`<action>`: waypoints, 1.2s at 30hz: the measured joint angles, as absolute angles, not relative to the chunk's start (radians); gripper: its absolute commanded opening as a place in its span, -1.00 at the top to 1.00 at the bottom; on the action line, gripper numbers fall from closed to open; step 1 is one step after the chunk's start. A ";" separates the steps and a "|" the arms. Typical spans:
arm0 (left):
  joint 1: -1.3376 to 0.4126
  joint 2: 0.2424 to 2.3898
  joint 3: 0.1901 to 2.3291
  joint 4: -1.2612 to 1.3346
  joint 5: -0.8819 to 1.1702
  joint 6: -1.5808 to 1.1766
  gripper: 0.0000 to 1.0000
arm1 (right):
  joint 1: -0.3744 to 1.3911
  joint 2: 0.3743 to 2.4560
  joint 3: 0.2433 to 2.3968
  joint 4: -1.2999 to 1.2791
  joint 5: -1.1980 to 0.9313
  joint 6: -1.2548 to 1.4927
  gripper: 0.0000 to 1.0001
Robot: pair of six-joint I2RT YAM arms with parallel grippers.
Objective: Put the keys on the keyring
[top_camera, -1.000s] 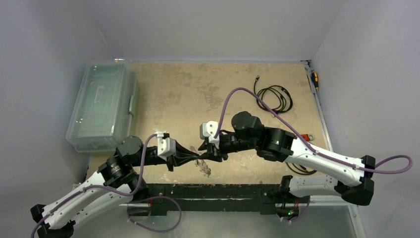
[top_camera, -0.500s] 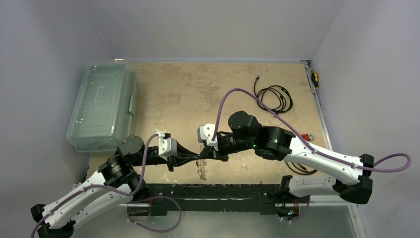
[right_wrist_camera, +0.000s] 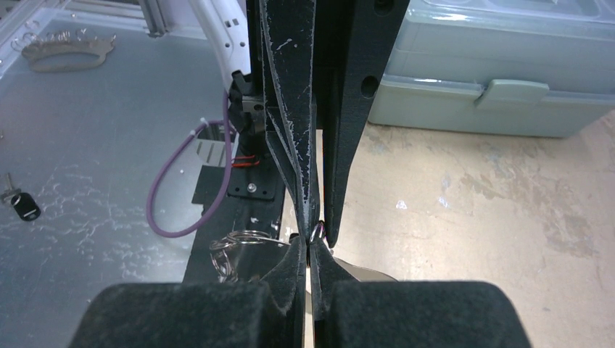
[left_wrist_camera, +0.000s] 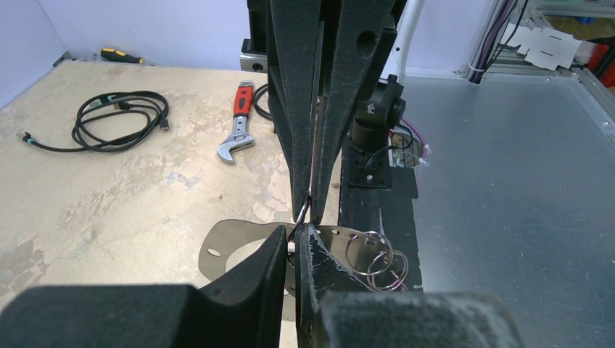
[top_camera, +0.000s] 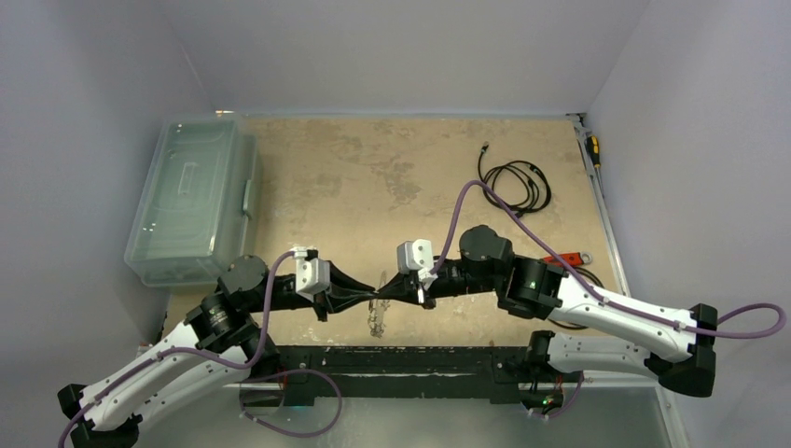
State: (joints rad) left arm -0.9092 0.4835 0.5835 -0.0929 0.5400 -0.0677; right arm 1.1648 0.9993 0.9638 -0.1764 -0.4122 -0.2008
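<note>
Meeting tip to tip over the near part of the tabletop (top_camera: pixel 373 168), the left hand (top_camera: pixel 369 298) and the right hand (top_camera: pixel 388 294) point at each other, the left one reaching to the right and the right one to the left. Between the tips is a thin wire ring (left_wrist_camera: pixel 301 214) that belongs to the keyring (top_camera: pixel 377 319).

The fingers of the right hand are pressed fully together on this wire. The fingers of the left hand are almost together, with only a narrow slit. The wire goes into this slit, so this hand has hold of it too.

The keyring itself is just below the tips. Its flat crescent plate, with small holes, has its long axis running from the far side to the near side of the tabletop, across the line of the two hands. Its near end is toward the edge of the tabletop. Two split rings (left_wrist_camera: pixel 371 255) are at that near end, touching each other. The plate hangs well above the tabletop.

A black-headed key (right_wrist_camera: pixel 23 206) lies well apart, on the grey metal sheet (right_wrist_camera: pixel 87 145) in front of the tabletop. It is too small to tell which way it points.

A red-handled wrench (left_wrist_camera: pixel 238 125) lies on the right part of the tabletop, a coiled black cable (top_camera: pixel 518 182) is far right, and a clear box (top_camera: pixel 191 201) stands at the left.
</note>
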 measured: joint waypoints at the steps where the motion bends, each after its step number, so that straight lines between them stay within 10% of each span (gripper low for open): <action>1: -0.909 0.484 0.583 -0.094 0.540 -0.068 0.77 | 1.165 0.994 0.950 -0.154 -0.414 -0.194 1.00; 32: -0.894 0.472 0.583 -0.109 0.554 -0.090 0.11 | 1.163 0.977 0.857 0.015 -0.490 -0.089 1.00; 36: -0.892 0.468 0.583 -0.112 0.561 -0.094 0.69 | 1.164 0.971 0.842 0.039 -0.484 -0.082 1.00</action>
